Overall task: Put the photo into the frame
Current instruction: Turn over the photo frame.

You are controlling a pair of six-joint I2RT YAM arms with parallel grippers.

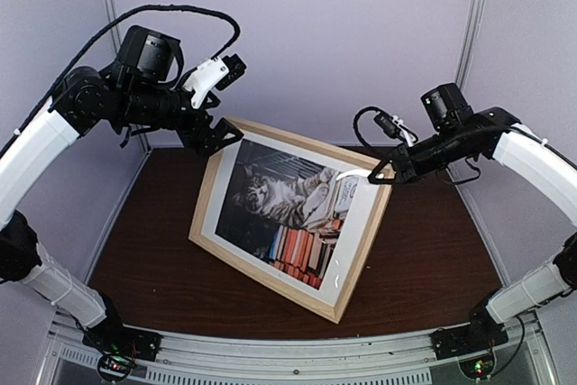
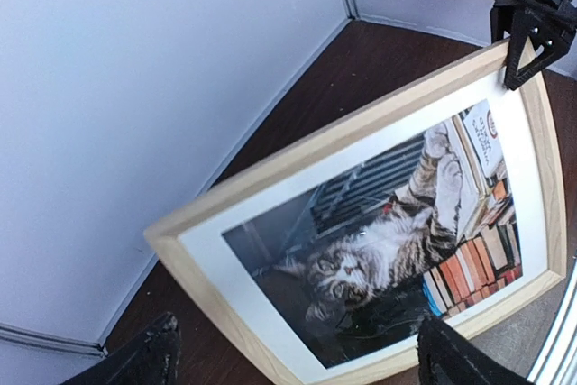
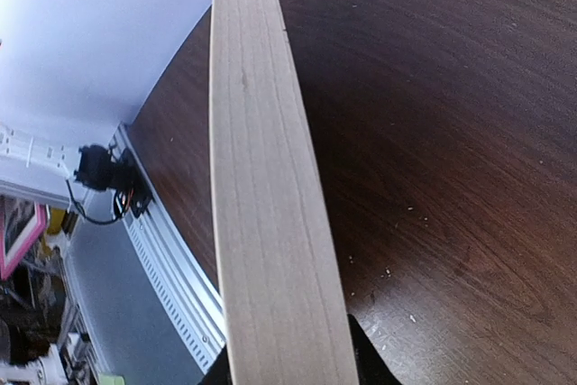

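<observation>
Sitting inside the pale, thin-stripped wooden frame [image 1: 206,191], the glossy white-bordered photo [image 1: 288,209] looks seated; laying it flat on the dark woodgrain tabletop [image 1: 424,250] seems all that's left. The right end effector [image 1: 383,171] clamps the frame's raised edge, while the left end effector [image 1: 230,101] hovers with jaws wide apart beside its top corner.

No writing can be read anywhere in these views. The only lettering stands inside the photo [image 2: 388,241]: a few short dark lines on a pale book cover [image 2: 487,132], just above the stacked red-orange books [image 2: 469,268], near the print's upper right corner as the left wrist camera sees it. The lines are too small and blurred to make out a single word or letter. In the top view the same patch shows only as a pale blur.
</observation>
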